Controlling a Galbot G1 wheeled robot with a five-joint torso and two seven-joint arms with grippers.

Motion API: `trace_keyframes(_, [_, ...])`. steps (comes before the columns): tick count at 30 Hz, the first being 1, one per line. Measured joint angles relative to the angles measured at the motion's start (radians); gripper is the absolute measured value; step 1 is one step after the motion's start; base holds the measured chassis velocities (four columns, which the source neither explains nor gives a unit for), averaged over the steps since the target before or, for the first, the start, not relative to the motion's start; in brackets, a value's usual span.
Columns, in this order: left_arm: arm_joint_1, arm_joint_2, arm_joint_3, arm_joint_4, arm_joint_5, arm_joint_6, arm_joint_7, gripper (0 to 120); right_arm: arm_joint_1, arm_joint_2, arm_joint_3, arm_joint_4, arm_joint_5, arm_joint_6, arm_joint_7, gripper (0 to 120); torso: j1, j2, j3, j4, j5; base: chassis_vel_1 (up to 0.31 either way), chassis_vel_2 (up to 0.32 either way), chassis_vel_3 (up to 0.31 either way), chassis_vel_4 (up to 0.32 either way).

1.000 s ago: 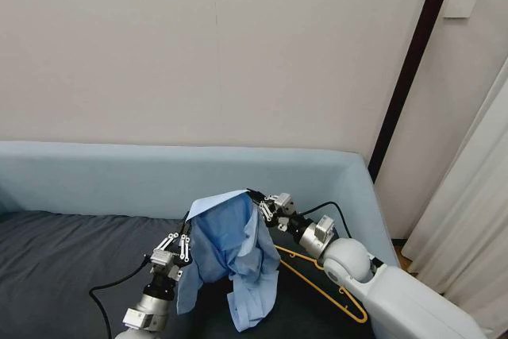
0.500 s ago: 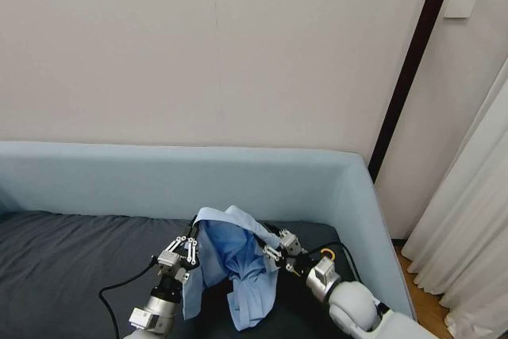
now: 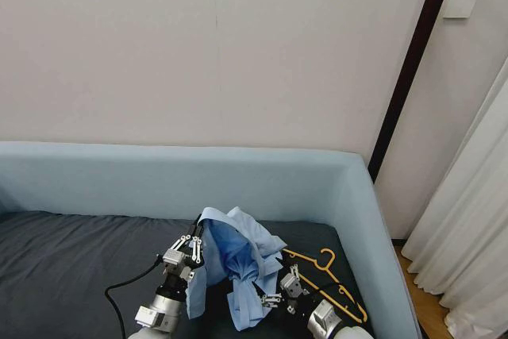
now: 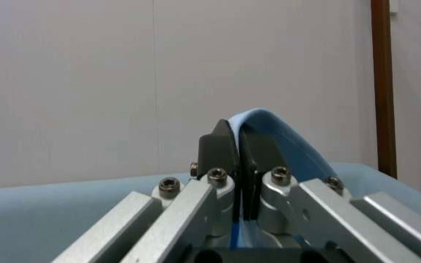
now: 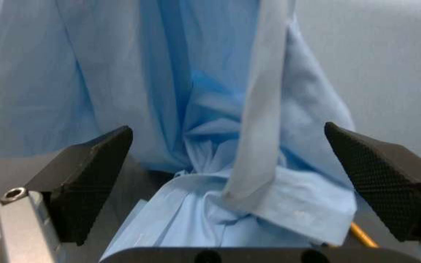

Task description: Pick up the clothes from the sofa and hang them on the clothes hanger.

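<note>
A light blue shirt (image 3: 236, 258) hangs bunched above the dark sofa seat (image 3: 63, 260). My left gripper (image 3: 193, 248) holds its upper edge, and in the left wrist view the left gripper (image 4: 238, 159) is shut on a fold of the shirt (image 4: 287, 137). My right gripper (image 3: 278, 288) sits low beside the hanging cloth, apart from it. Its black fingers (image 5: 86, 183) are spread open in the right wrist view, with the shirt (image 5: 195, 104) just ahead. An orange hanger (image 3: 327, 275) lies flat on the seat to the right of the shirt.
The sofa's pale blue backrest (image 3: 159, 176) and right armrest (image 3: 367, 244) border the seat. A plain wall rises behind. A dark door frame (image 3: 409, 69) and white curtain (image 3: 476, 228) stand at the right. A black cable (image 3: 127, 287) trails from my left arm.
My right gripper has let go of the shirt and dropped down toward me. The shirt has sagged and hangs from the left gripper alone. The hanger has come into fuller view.
</note>
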Motion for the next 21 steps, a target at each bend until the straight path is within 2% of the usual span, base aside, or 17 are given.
trace_keyframes(4, [-0.003, 0.002, 0.003, -0.005, -0.003, 0.0, -0.007, 0, 0.014, 0.056, -0.024, -0.066, -0.05, 0.011, 0.068, 100, 0.0, 0.0, 0.0, 0.0001, -0.0001, 0.0, 0.0, 0.0, 0.0])
trace_keyframes(11, [-0.003, 0.01, 0.001, -0.013, -0.009, 0.002, -0.015, 0, 0.064, 0.115, -0.047, -0.175, -0.139, 0.039, 0.106, 100, 0.0, 0.0, 0.0, 0.0001, -0.0002, 0.0, 0.0, 0.0, 0.0])
trace_keyframes(15, [-0.003, 0.017, -0.006, -0.016, -0.016, 0.003, -0.018, 0, 0.094, 0.144, -0.071, -0.21, -0.165, 0.022, 0.182, 90, 0.0, 0.0, 0.0, 0.0002, -0.0002, 0.0, 0.0, 0.0, 0.0])
trace_keyframes(19, [0.0, 0.023, -0.014, -0.024, -0.025, 0.005, -0.021, 0, 0.107, 0.166, -0.09, -0.232, -0.201, -0.01, 0.27, 72, 0.0, 0.0, 0.0, 0.0001, -0.0001, 0.0, 0.0, 0.0, 0.0])
trace_keyframes(20, [0.0, 0.023, -0.014, -0.024, -0.025, 0.005, -0.021, 0, 0.107, 0.166, -0.09, -0.232, -0.201, -0.01, 0.27, 72, 0.0, 0.0, 0.0, 0.0001, -0.0001, 0.0, 0.0, 0.0, 0.0])
trace_keyframes(21, [0.001, 0.024, -0.017, -0.026, -0.028, 0.005, -0.022, 0, 0.106, 0.166, -0.093, -0.233, -0.214, -0.015, 0.288, 68, 0.0, 0.0, 0.0, 0.0001, -0.0001, 0.0, 0.0, 0.0, 0.0])
